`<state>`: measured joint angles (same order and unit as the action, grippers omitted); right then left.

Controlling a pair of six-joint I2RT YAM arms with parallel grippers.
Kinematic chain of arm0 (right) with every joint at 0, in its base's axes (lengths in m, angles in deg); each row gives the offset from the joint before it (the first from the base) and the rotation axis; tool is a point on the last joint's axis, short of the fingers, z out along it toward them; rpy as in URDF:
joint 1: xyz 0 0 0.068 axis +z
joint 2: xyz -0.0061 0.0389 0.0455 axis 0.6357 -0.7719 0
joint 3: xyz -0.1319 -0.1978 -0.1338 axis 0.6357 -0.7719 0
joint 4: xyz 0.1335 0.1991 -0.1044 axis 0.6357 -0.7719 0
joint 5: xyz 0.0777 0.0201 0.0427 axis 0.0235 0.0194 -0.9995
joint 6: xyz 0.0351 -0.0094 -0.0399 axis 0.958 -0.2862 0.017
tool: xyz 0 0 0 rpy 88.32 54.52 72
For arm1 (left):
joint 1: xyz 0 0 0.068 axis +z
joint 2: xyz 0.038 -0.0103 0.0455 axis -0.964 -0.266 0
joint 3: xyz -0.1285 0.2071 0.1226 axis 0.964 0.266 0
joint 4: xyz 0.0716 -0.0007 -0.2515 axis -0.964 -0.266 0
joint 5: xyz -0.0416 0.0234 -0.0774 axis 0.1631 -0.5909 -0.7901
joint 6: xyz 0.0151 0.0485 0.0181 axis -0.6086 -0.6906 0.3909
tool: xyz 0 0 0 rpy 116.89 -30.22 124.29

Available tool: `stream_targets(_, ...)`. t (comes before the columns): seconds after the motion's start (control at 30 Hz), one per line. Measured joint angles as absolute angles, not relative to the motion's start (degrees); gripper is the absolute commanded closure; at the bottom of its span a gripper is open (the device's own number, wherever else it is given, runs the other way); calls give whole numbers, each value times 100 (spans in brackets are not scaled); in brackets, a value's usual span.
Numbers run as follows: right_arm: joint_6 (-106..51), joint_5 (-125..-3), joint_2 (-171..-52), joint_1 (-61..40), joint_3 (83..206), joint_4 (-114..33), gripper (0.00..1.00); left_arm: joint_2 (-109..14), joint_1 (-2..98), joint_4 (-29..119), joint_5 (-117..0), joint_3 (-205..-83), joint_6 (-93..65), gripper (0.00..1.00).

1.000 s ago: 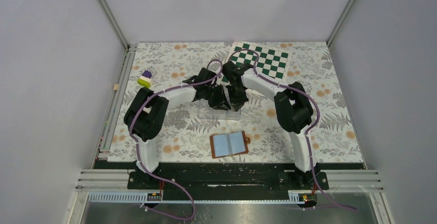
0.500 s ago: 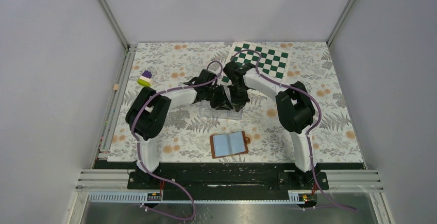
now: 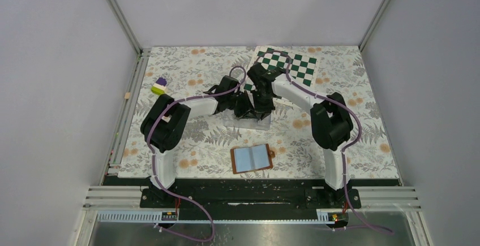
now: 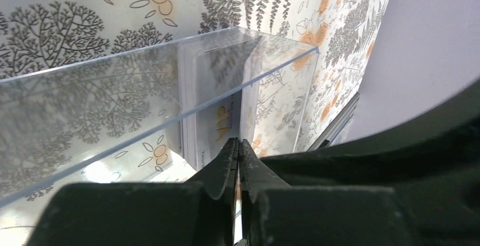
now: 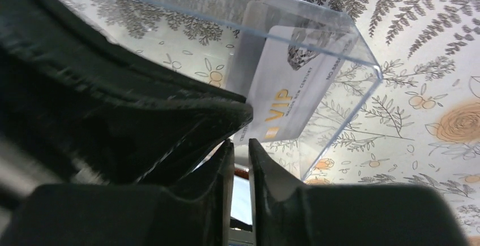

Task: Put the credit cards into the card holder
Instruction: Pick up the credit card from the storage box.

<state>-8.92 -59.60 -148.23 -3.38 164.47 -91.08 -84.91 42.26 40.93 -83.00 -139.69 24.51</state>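
On the floral worktop the left pincer has just pressed together at the credit cards inside the clear case, while the right pincer has parted slightly, likely passing over the pull; the card holder waits open nearby.

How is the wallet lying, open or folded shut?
Open: the wallet lies spread flat, pale blue inner pockets facing up.

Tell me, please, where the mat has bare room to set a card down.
Bare mat lies either side of the wallet, out to the left arm and right arm, and beyond the right arm. Crowded mid-mat: the left fingers and right fingers meet at the clear case.
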Motion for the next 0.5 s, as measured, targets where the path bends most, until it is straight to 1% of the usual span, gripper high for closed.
stream_targets(0.1, -885, -5894, -14579, -355, 16438, -9100, 70, -8491, 4211, 4222, -8386, -13969, 2514, 100)
stream_targets(0.2, -888, -5849, -14345, -386, 16438, -9071, 68, -8493, 4180, 4348, -8482, -13969, 2556, 100)
stream_targets(0.23, -888, -5844, -14270, -408, 16438, -9073, 68, -8493, 4167, 4377, -8499, -13969, 2563, 98)
stream_targets(0.27, -888, -5833, -14222, -432, 16438, -9073, 68, -8493, 4158, 4396, -8512, -13972, 2571, 93)
stream_targets(0.33, -888, -5816, -14126, -513, 16436, -9073, 67, -8493, 4141, 4416, -8547, -13985, 2600, 88)
stream_targets(0.5, -890, -5805, -13945, -751, 16344, -9073, 66, -8598, 4077, 4377, -8589, -14101, 2613, 84)
